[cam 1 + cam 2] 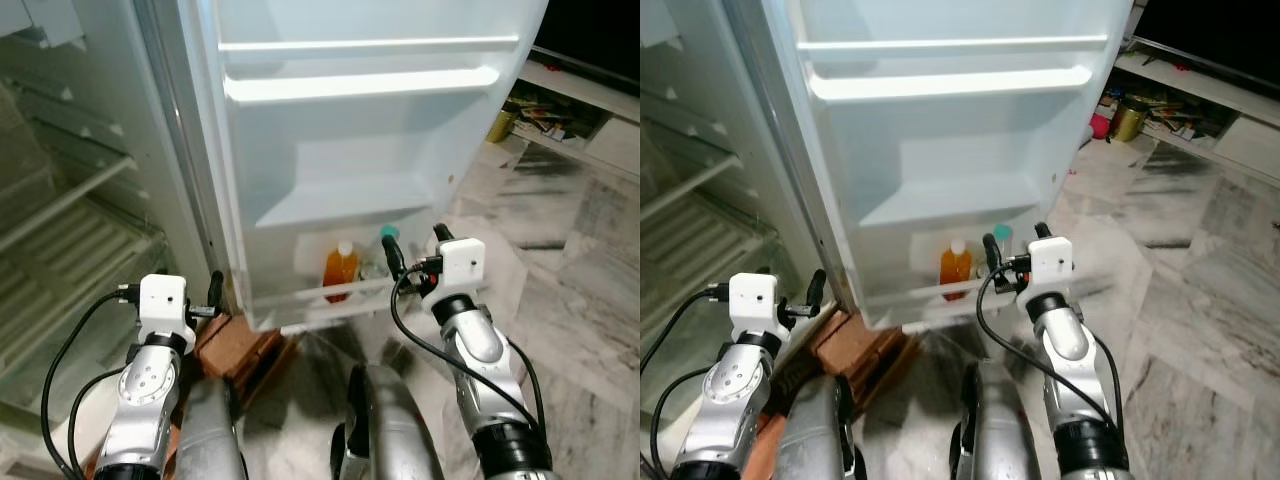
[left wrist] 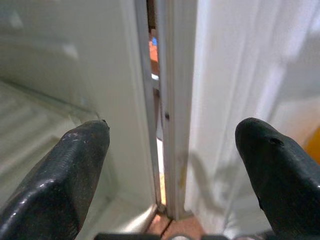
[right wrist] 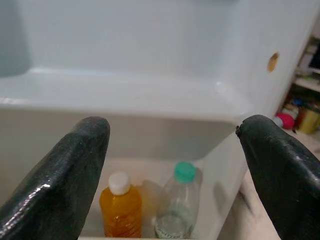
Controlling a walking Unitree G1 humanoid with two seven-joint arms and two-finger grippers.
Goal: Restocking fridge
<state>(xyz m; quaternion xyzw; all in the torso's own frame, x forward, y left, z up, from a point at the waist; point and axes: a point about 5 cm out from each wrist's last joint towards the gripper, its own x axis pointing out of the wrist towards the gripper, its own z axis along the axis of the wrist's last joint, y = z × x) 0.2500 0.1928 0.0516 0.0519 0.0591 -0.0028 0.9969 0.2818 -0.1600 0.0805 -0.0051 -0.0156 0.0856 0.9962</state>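
Grey-veined marble floor [image 1: 590, 300] extending to the right, with a low white shelf unit [image 1: 585, 110] holding cluttered small items along the far wall, under even, soft indoor light

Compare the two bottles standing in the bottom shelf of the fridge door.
The orange bottle is filled with orange liquid, while the clear bottle looks see-through. The orange bottle has a white cap; the clear bottle has a green one. The clear bottle's cap sits higher, so it looks taller. Both stand upright, side by side in the bottom door shelf, with the open right claw facing them.
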